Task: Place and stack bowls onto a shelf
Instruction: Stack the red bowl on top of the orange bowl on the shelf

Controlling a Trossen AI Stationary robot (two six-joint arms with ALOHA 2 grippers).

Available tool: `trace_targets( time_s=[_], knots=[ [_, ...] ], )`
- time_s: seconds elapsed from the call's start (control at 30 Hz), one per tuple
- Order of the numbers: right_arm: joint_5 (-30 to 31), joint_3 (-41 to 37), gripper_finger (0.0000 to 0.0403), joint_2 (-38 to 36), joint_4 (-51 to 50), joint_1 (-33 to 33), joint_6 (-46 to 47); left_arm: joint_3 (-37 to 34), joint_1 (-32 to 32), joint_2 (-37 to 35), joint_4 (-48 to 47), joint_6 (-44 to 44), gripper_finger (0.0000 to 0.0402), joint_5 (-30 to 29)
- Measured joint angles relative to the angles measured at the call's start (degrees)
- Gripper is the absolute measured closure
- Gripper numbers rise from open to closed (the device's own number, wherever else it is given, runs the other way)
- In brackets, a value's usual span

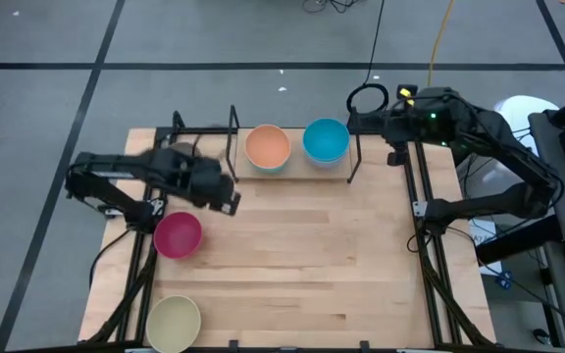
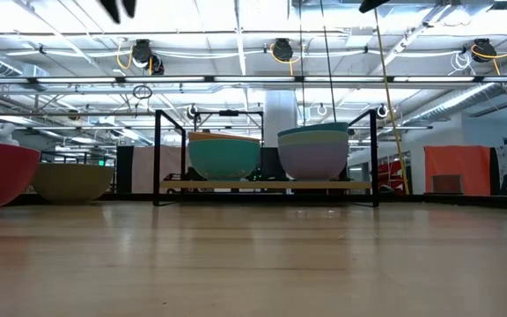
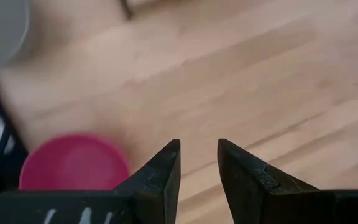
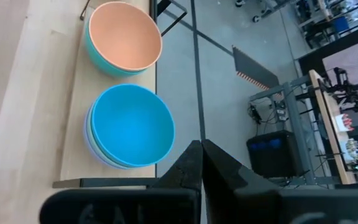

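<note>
Your left fingers (image 1: 231,199) hang high over bare table, to the right of the magenta bowl (image 1: 177,235); orange (image 1: 268,147) and blue (image 1: 326,140) bowls sit beyond, on the shelf (image 1: 292,169).

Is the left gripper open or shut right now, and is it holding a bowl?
Open and empty. The left gripper shows a clear gap between its fingers with only bare table behind, and the magenta bowl sits apart on the table.

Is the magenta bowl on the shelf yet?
No, the magenta bowl sits on the table, well apart from the shelf.
</note>
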Motion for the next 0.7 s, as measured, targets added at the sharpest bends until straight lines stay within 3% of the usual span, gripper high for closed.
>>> trace_targets(
  time_s=[0.17,0.37,0.7],
  knots=[
    [0.0,0.0,0.0403,-1.0,0.0,0.0,0.0,-8.7,-4.9,0.0,-0.2,-10.3,0.0303,1.4],
    [0.0,0.0,0.0403,-1.1,0.0,0.0,0.0,-16.6,-6.3,0.0,0.0,-24.1,0.0316,6.1],
    [0.0,0.0,0.0403,-1.1,0.0,0.0,0.0,-25.5,-6.5,0.0,5.8,-27.9,0.0316,9.1]
  ],
)
